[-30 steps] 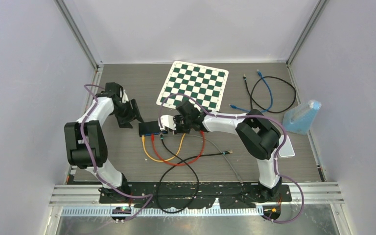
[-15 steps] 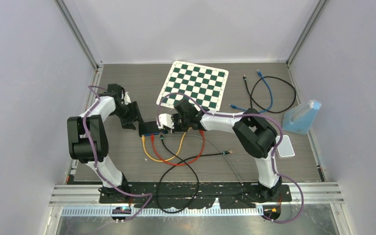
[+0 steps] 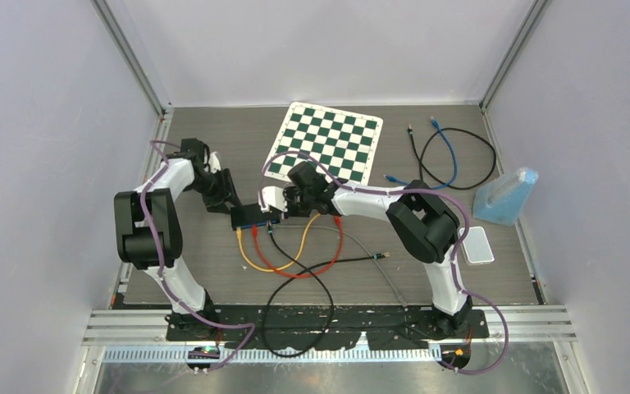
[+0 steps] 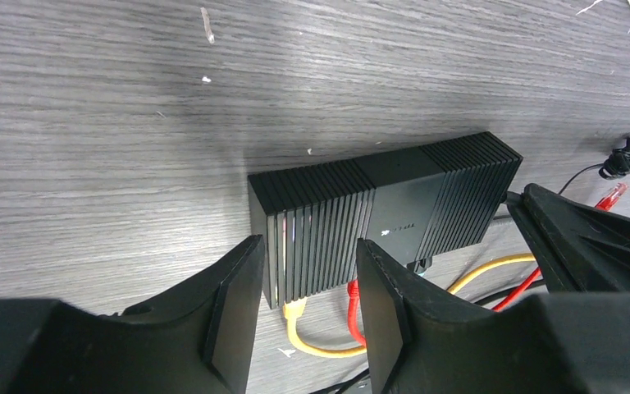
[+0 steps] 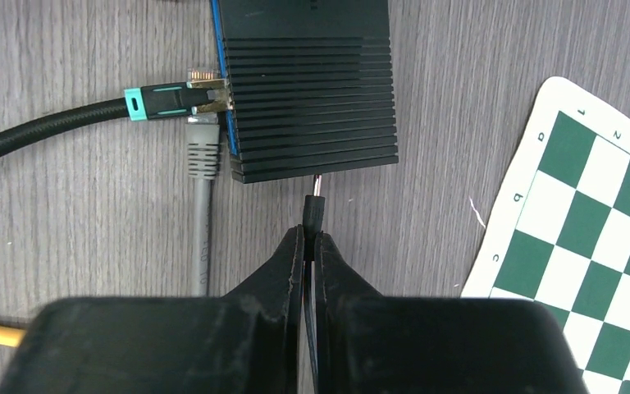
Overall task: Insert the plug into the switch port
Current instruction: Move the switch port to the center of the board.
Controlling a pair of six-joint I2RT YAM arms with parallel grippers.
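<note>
The black ribbed switch [image 3: 250, 215] lies at the table's middle with yellow, red and black cables in its front ports. My right gripper [image 5: 312, 240] is shut on a small black barrel plug [image 5: 315, 212]. The plug's metal tip points at the switch's side wall [image 5: 312, 160] and touches it. My left gripper [image 4: 308, 300] is open. Its fingers [image 4: 234, 304] straddle the switch's other end [image 4: 312, 226] above the yellow plug [image 4: 295, 312] and the red plug [image 4: 351, 300]. In the top view the left gripper [image 3: 228, 199] and the right gripper [image 3: 275, 201] flank the switch.
A green-and-white chessboard mat [image 3: 326, 141] lies behind the switch. Loose blue and black cables [image 3: 451, 152] lie at the back right, next to a blue bag [image 3: 504, 197] and a white block [image 3: 477, 245]. Cable loops [image 3: 295, 263] spread in front of the switch.
My right gripper has moved left and back with the plug, closer to the switch's side. My left gripper has moved down a little over the switch's end. The switch has turned slightly.
</note>
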